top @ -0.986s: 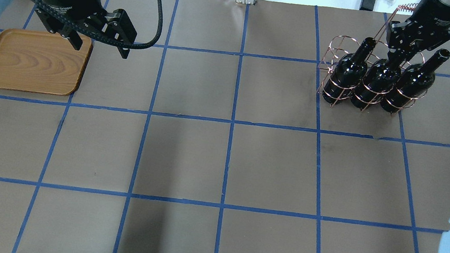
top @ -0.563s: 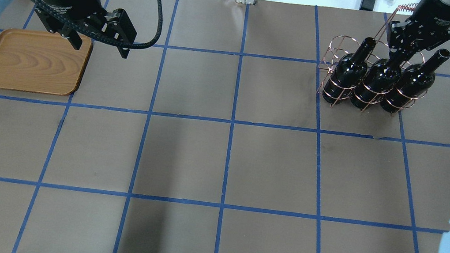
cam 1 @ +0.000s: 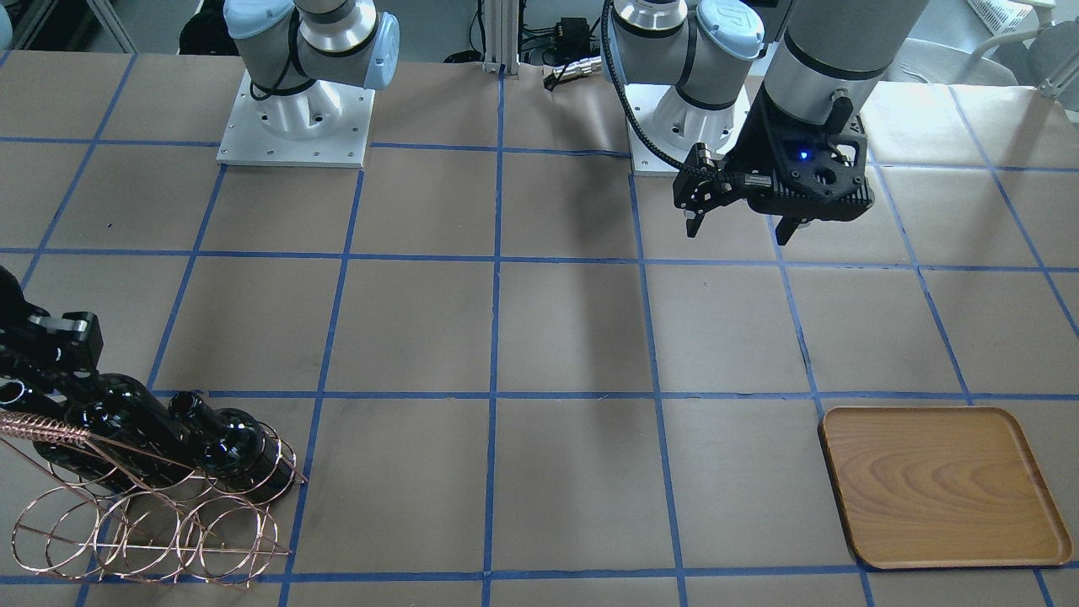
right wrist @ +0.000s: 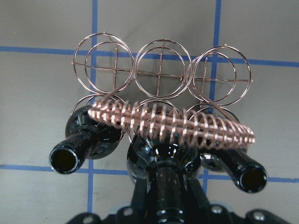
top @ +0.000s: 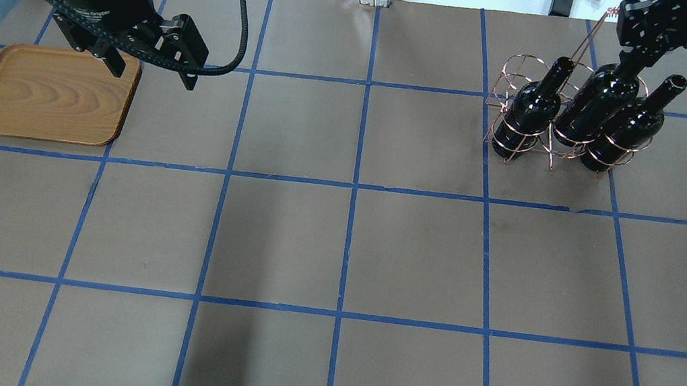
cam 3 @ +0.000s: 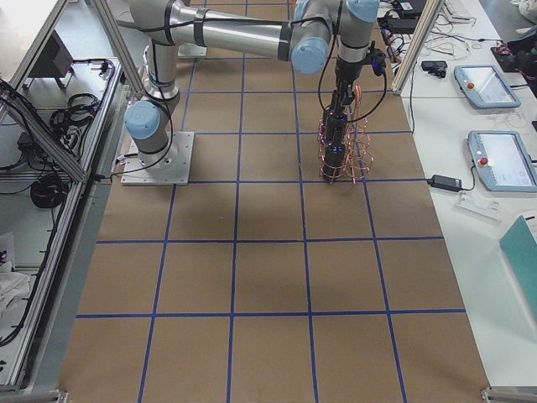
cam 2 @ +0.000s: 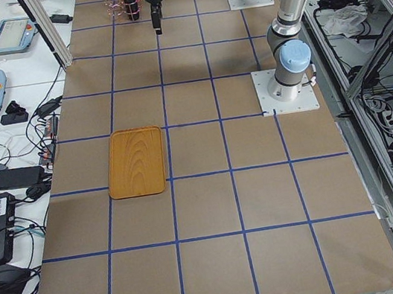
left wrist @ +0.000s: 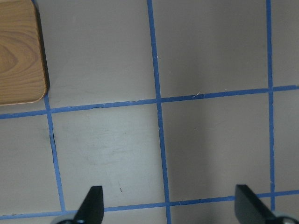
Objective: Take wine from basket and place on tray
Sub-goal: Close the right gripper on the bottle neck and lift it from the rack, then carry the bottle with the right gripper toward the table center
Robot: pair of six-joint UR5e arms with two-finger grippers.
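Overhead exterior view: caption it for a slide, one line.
Right gripper grips the middle wine bottle, partly raised from the basket; left gripper open near the tray.

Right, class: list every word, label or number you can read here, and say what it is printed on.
Left gripper: white print on its black body, too blurred to read.
Wine bottles, basket, tray: no text.
Pendant screens beside the table: too small to read.

The brown table [top: 349, 248], gridded with blue tape, carries a flat light-brown wooden tray [top: 51, 95]. A copper wire basket [cam 1: 206, 539] stands well apart from that tray.
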